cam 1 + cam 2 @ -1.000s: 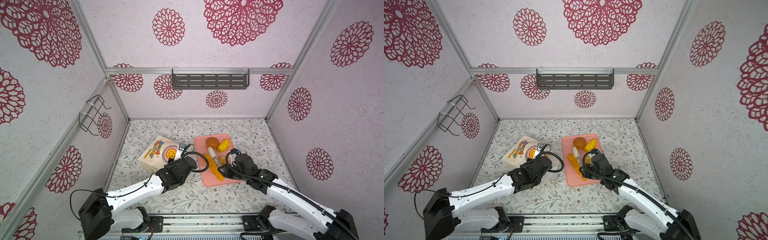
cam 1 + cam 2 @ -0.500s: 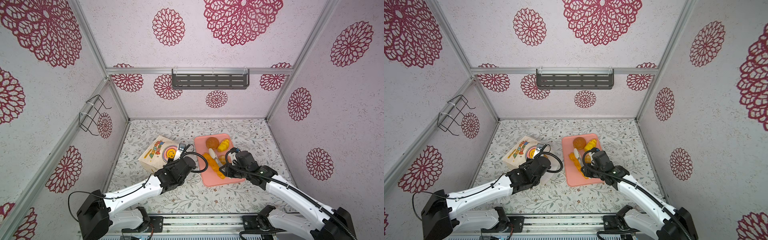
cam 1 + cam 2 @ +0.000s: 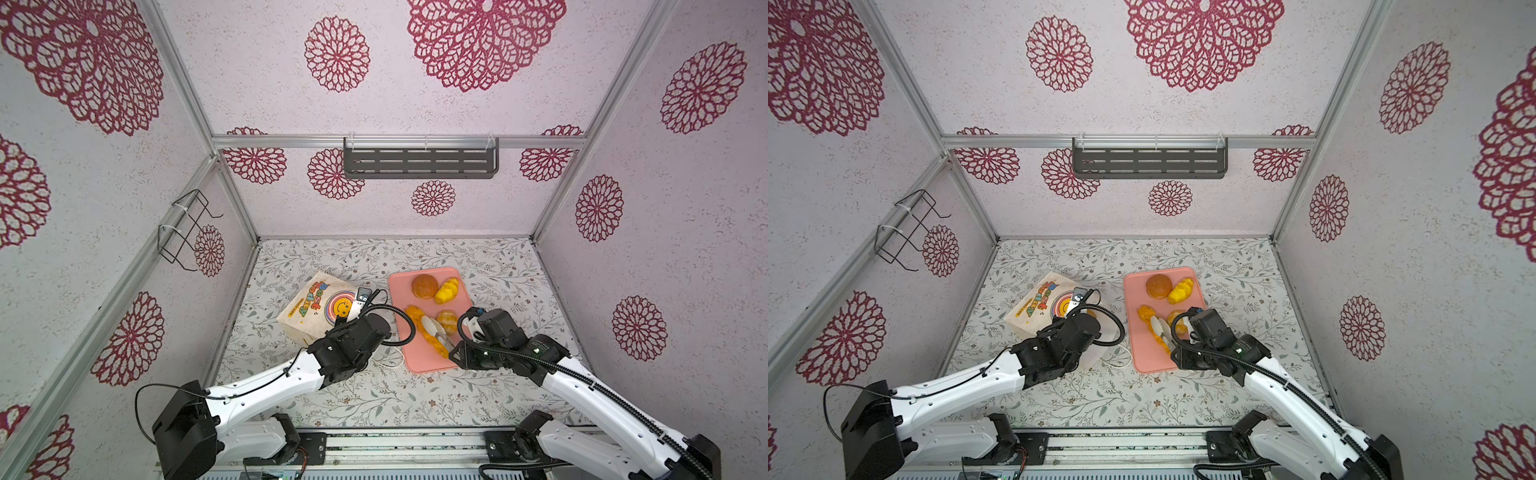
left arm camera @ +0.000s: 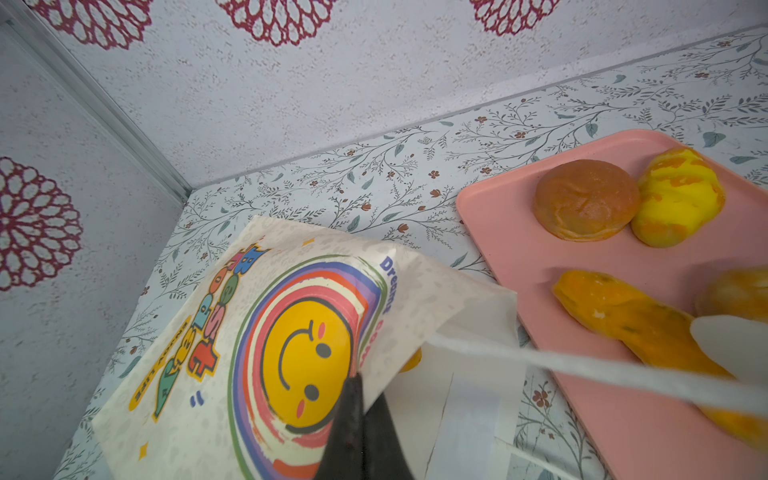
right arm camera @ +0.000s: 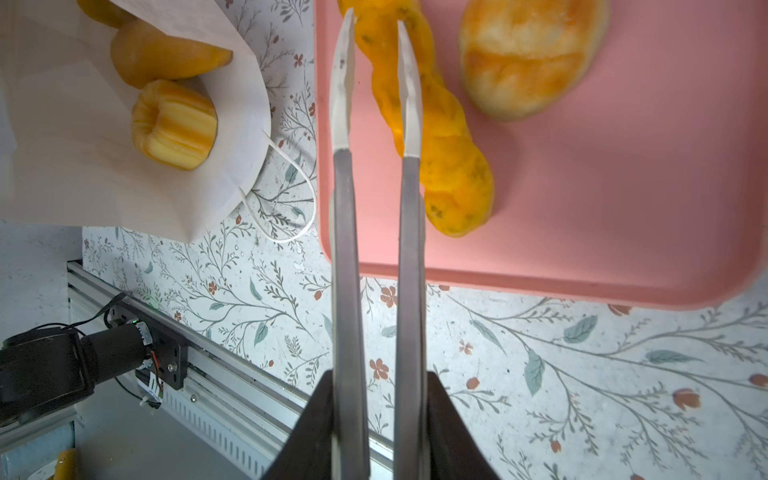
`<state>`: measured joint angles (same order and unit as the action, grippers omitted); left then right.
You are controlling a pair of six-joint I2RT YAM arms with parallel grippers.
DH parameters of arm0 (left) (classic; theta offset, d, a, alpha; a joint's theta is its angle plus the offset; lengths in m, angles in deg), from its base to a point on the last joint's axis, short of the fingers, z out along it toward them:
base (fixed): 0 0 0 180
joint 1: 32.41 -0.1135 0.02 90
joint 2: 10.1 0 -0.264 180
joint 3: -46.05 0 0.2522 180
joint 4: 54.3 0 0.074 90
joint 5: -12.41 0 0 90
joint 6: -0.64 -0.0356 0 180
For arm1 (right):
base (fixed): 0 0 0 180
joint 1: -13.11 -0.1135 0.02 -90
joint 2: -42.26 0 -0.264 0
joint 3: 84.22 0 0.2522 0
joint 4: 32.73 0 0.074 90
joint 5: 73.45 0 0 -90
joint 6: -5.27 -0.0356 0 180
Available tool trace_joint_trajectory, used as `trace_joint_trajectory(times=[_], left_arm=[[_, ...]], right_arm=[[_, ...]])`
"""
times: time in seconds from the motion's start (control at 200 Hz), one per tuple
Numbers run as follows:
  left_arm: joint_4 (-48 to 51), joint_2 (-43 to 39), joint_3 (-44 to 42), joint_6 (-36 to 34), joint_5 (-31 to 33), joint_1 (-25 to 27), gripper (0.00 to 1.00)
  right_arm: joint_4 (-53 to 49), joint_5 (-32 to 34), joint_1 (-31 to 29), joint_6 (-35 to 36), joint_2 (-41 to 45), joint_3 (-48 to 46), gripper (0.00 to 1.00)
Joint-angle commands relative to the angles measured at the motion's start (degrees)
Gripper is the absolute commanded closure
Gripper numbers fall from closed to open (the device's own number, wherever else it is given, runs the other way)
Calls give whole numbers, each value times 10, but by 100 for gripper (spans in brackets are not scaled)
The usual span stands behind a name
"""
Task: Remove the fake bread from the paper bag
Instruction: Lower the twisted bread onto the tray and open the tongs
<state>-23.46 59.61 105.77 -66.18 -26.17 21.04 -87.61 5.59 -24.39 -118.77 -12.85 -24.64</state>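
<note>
Pink tray (image 3: 417, 361) on floral tabletop (image 3: 498, 266); grey wall shelf (image 3: 419, 162); wire rack (image 3: 185, 230).

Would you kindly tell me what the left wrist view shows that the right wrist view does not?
Only left wrist: the smiley print on the bag, pinched by the shut left gripper, plus a brown bun and yellow roll. Only right wrist: the bag's open mouth with a ring cake and loaf inside, and the right gripper, jaws parted. Both: the pink tray, braided stick and a pale bun.
</note>
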Motion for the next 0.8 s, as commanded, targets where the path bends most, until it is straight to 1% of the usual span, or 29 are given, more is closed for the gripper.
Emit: trace_joint_trajectory(times=[0.0, 0.125, 0.495, 0.796], left_arm=[[-20, -17, -8, 7, -3, -7, 100], [-22, -26, -18, 9, -3, -7, 100], [-15, -33, -32, 3, -15, -7, 100], [-13, -46, -43, 10, -14, -7, 100]], right_arm=[[-42, 26, -16, 32, -8, 46, 66], [-54, 37, -37, 36, -30, 71, 65], [-134, 153, -107, 58, -136, 153, 67], [-176, 217, -151, 60, -208, 197, 67]])
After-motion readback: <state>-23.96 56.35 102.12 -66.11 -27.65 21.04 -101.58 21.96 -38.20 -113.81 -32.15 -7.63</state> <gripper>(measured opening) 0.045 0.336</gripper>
